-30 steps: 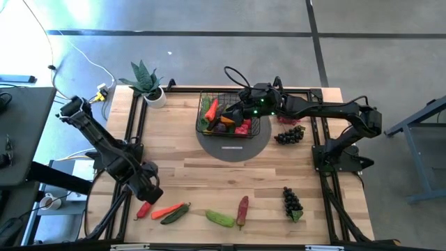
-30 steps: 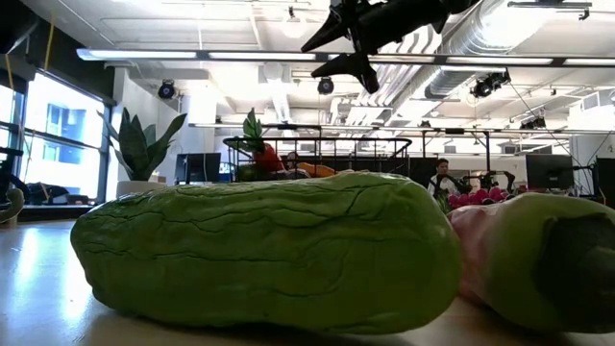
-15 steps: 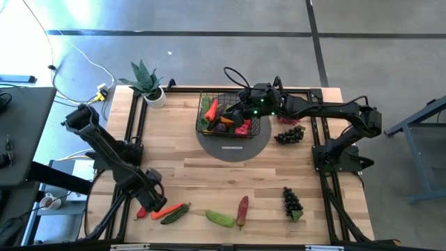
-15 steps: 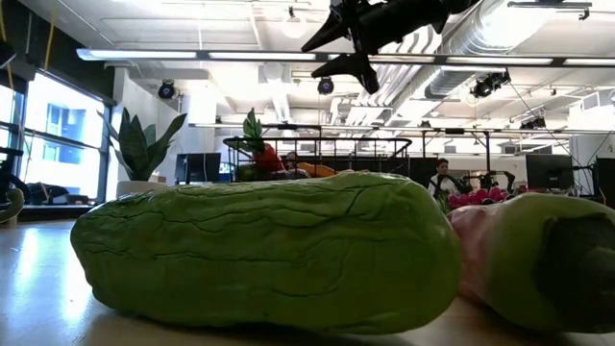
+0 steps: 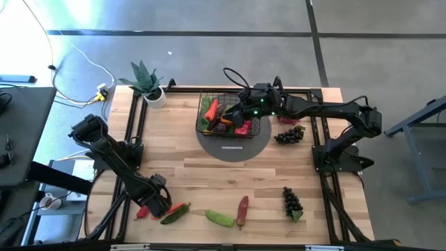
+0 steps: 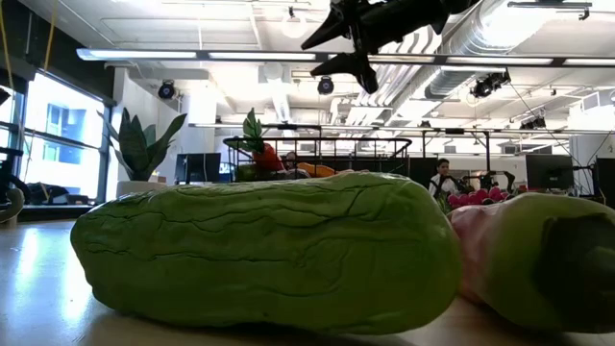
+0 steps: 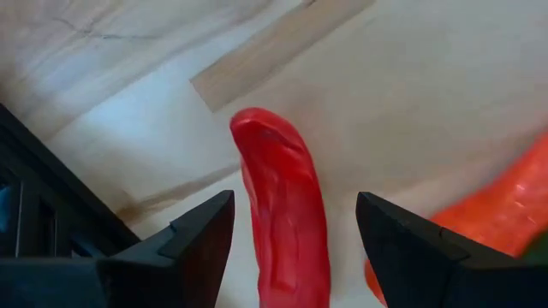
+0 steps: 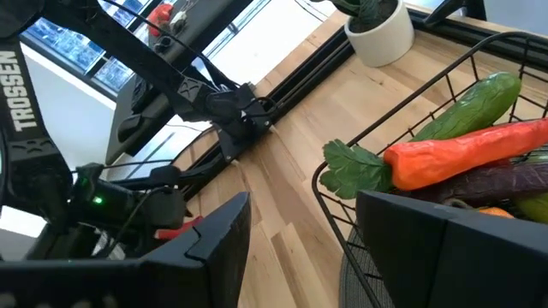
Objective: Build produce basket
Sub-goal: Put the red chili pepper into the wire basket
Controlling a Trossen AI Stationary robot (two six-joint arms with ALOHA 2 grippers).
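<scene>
From above, my left pincer point(image 5: 157, 203) hangs over the red chilli point(image 5: 143, 210) at the table's point(image 5: 209, 178) near-left edge, well apart from the basket point(image 5: 228, 115), where my right pincer point(image 5: 237, 116) waits, jaws parted on nothing. At the left wrist, released fingers point(image 7: 193, 239) straddle the red chilli point(image 7: 282, 205), its long axis running straight between them.

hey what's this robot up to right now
It is filling a black wire basket with toy produce. The left gripper is down at the table's near left edge, fingers open on either side of a red chilli lying on the wood, not yet gripped. The right gripper hovers open over the basket, which already holds a carrot and other pieces. More produce is on the table.
</scene>
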